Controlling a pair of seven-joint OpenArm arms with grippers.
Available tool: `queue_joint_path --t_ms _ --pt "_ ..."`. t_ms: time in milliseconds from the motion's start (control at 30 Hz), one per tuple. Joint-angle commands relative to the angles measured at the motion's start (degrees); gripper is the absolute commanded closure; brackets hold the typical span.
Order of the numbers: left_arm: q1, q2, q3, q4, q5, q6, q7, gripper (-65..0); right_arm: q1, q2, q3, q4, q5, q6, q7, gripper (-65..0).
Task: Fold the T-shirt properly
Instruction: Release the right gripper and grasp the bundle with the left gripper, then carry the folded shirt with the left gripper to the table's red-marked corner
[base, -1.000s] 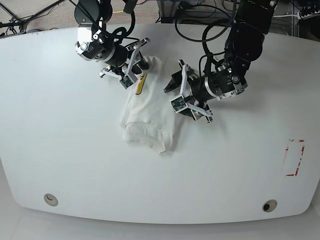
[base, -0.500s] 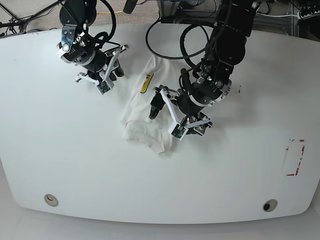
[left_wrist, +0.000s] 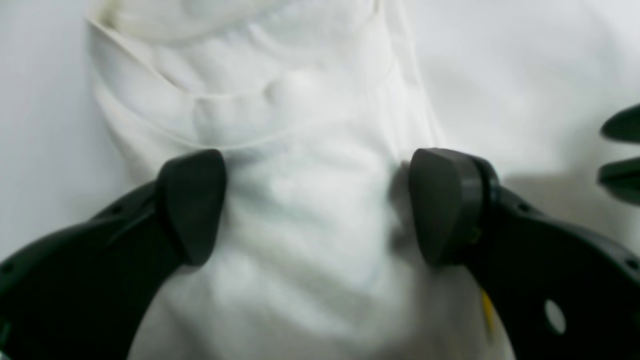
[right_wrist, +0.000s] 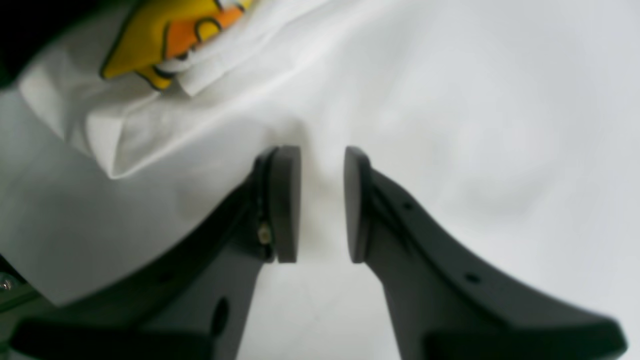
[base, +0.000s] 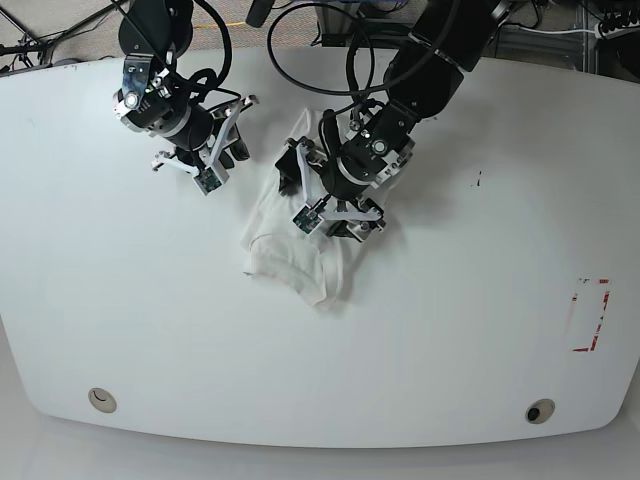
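the t-shirt (base: 296, 245) lies folded into a narrow strip on the white table (base: 480, 330), near its middle. the left gripper (left_wrist: 320, 205) hangs right over the cloth with its jaws wide apart, rumpled fabric between them. the right gripper (right_wrist: 322, 205) sits beside the shirt over bare table, jaws narrowly apart, holding nothing

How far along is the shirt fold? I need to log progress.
Done: the T-shirt is folded into a narrow, rumpled strip on the table. In hand: the open left gripper straddles the cloth; right gripper holds nothing. Left: flattening and neat final folds.
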Motion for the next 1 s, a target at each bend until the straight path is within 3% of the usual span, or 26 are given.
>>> queue_joint_path --t_ms 0,233,533,767,967 --pt "-1.02 0.17 -1.66 -0.97 0.53 0.45 -0.95 -54.2 0.56 0.24 0.85 1.03 0.34 0.08 1.19 -13.6" --pt "-0.14 -0.71 -8.25 -6.51 0.53 0.27 -2.88 -54.2 1.27 0.15 5.33 0.94 0.78 0.08 1.19 -13.6" --pt "3.03 -11.26 -15.20 -7.48 0.26 -0.52 -5.78 -54.3 3.46 0.50 10.52 0.94 0.78 0.08 -3.03 -13.6" --pt "6.63 -20.31 -29.79 -7.66 0.26 -11.60 -6.22 -54.2 3.73 0.68 12.10 1.38 0.78 0.08 -3.38 -13.6" --pt "6.89 -26.73 -39.99 -13.90 0.26 -17.49 -7.19 -54.2 4.25 0.68 12.28 1.38 0.78 0.08 -3.29 -13.6"
